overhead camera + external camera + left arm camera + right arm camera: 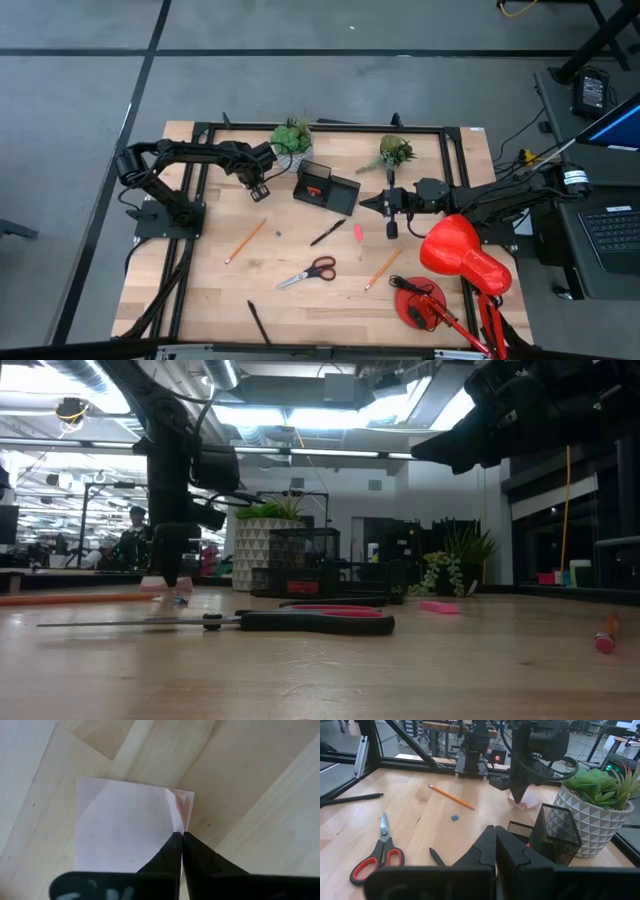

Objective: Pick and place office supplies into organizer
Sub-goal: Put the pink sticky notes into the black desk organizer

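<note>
Left gripper [179, 836] lowered over pink sticky-note pad [125, 827]; fingers seen pressed together, pad's edge pinched and curled up between tips. Pad lies on table [300, 300] left of organizer [326, 189], near potted plant [291, 139]. Pad judged light, thin, floppy; top sheets likely peeled or bent if only corner is taken; whole stack better gripped across edge. Right gripper [372, 204] held just right of organizer, fingers together, nothing held.

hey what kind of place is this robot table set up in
Probably an open-plan lab or workshop, not a home. The wooden table sits in a black frame on grey flooring, a laptop stands at a neighbouring desk, and the low view shows ceiling strip lights and distant workbenches.
</note>
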{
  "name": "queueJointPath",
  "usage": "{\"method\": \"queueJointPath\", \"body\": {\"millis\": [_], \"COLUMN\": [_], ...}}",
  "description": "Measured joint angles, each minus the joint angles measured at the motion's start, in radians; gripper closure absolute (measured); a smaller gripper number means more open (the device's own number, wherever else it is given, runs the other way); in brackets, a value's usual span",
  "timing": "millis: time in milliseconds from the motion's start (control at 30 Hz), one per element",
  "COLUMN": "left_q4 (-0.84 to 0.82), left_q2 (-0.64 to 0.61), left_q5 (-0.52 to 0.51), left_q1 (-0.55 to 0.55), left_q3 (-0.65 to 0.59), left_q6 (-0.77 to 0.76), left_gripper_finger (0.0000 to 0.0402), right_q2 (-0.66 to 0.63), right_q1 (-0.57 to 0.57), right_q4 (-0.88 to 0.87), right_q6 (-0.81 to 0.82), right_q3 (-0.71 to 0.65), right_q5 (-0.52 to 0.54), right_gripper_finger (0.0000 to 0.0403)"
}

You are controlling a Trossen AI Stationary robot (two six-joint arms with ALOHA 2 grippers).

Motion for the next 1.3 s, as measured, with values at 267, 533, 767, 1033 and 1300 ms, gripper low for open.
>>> {"method": "queueJointPath", "body": {"millis": [267, 533, 767, 1033, 1300], "left_q4": [0.000, -0.019, -0.070, -0.102, -0.101], "left_q2": [0.000, -0.024, -0.157, -0.337, -0.486], "left_q5": [0.006, 0.031, -0.012, -0.035, -0.124], "left_q1": [-0.027, -0.089, -0.144, -0.248, -0.407], "left_q3": [0.000, 0.001, 0.023, 0.024, 0.024], "left_q6": [-0.003, -0.003, -0.016, -0.007, -0.014], "left_gripper_finger": [0.0399, 0.0399, 0.0400, 0.0400, 0.0400], "right_q2": [0.000, 0.000, 0.000, 0.000, 0.000], "right_q1": [0.000, 0.000, 0.000, 0.000, 0.000], "right_q4": [0.000, 0.000, 0.000, -0.001, -0.001], "right_q6": [0.003, 0.004, 0.008, 0.008, 0.022], "right_q3": [0.000, 0.000, 0.000, 0.000, 0.000], "right_q5": [0.000, 0.000, 0.000, 0.000, 0.002], "right_gripper_finger": [0.0398, 0.0398, 0.0398, 0.0398, 0.0398]}}
